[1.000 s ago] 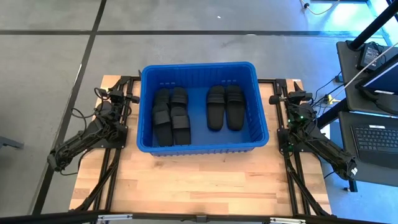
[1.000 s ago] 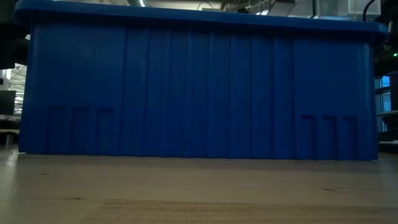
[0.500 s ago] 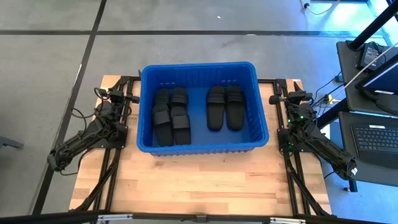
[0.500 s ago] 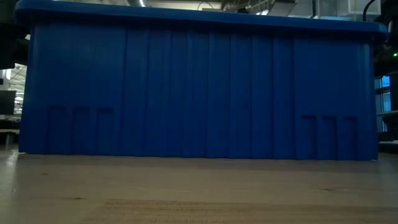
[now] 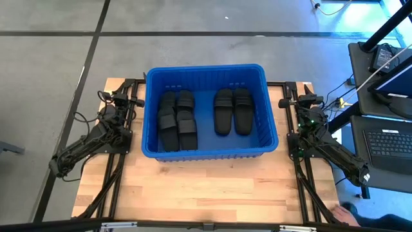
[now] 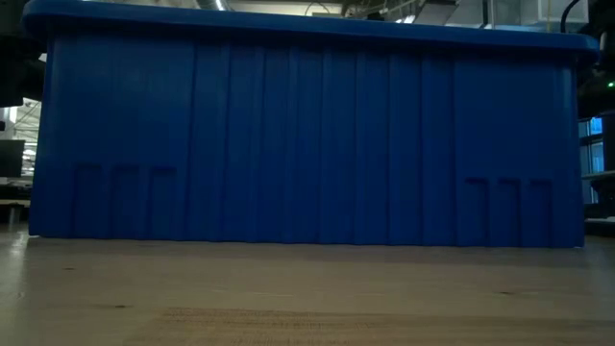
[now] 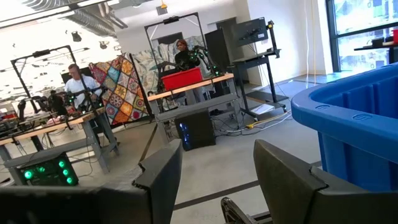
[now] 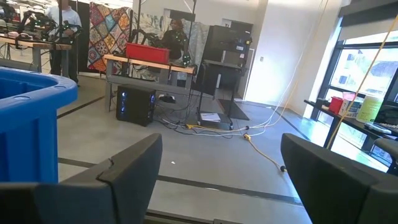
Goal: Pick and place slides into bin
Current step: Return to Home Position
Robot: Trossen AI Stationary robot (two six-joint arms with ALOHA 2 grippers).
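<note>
The blue bin stands on the wooden table's far middle; its near wall fills the low view. Several black slides lie on its floor: an overlapping group on the left and a pair side by side on the right. My left gripper rests open and empty outside the bin's left wall, my right gripper open and empty outside its right wall. Each wrist view shows its own gripper, left and right, with the bin's rim beside it, on the left arm's side and on the right arm's.
Bare wooden table lies in front of the bin. A desk with a laptop stands off the table's right side. Part of a person shows at the near right corner. People and workbenches stand in the room beyond.
Both arms, the bin and the slides have kept still. Part of a person has come into the high view at the table's near right corner.
</note>
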